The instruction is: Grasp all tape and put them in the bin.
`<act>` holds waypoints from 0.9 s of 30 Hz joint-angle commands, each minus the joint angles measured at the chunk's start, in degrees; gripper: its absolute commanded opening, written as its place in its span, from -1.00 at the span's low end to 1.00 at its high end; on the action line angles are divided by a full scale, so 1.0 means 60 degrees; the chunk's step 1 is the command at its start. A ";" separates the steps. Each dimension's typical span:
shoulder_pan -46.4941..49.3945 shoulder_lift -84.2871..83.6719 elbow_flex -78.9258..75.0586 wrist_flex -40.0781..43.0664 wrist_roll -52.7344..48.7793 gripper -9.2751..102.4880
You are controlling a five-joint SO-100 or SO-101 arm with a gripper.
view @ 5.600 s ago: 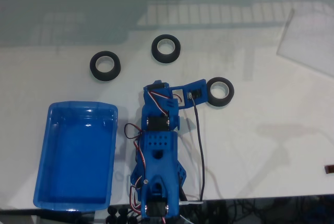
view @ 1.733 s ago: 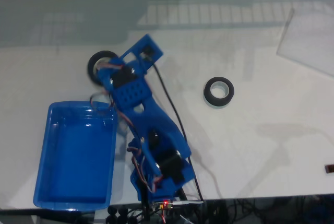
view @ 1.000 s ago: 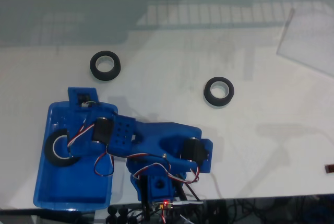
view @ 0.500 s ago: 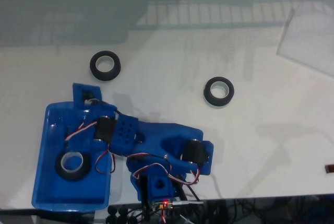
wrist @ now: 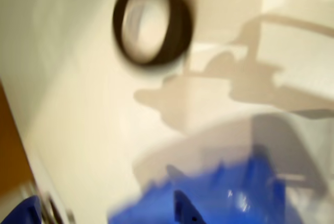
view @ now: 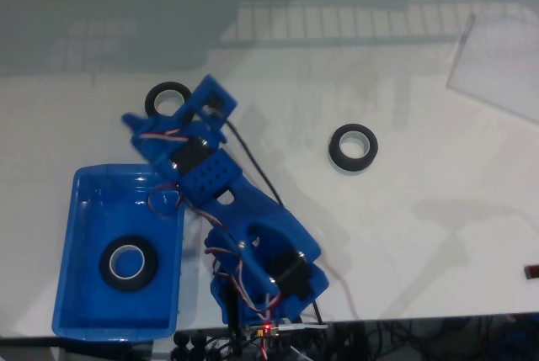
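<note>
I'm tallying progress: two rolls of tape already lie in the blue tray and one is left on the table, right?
Not quite. The fixed view shows one roll of tape in the blue tray; two are left on the table, one right of the arm and one by the gripper.

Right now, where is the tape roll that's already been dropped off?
In the fixed view it lies flat inside the blue bin at lower left: one tape roll, left of the arm's base.
</note>
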 commanded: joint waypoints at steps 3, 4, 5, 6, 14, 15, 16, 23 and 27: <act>0.1421 -0.0908 -0.0513 -0.0835 -0.0249 -0.24; 0.1567 -0.1157 -0.0513 -0.0996 -0.0308 -0.24; 0.1743 -0.1406 -0.0513 -0.1216 -0.0308 -0.25; 0.1904 -0.1699 -0.0557 -0.1406 -0.0293 -0.26; 0.2607 -0.4380 -0.2036 -0.1436 -0.0410 -0.30; 0.2637 -0.4790 -0.2314 -0.1333 -0.0483 -0.30; 0.2651 -0.5156 -0.2593 -0.1230 -0.0557 -0.30; 0.2490 -0.7324 -0.4233 -0.0557 -0.1011 -0.31; 0.2329 -0.8452 -0.5171 -0.0146 -0.1069 -0.31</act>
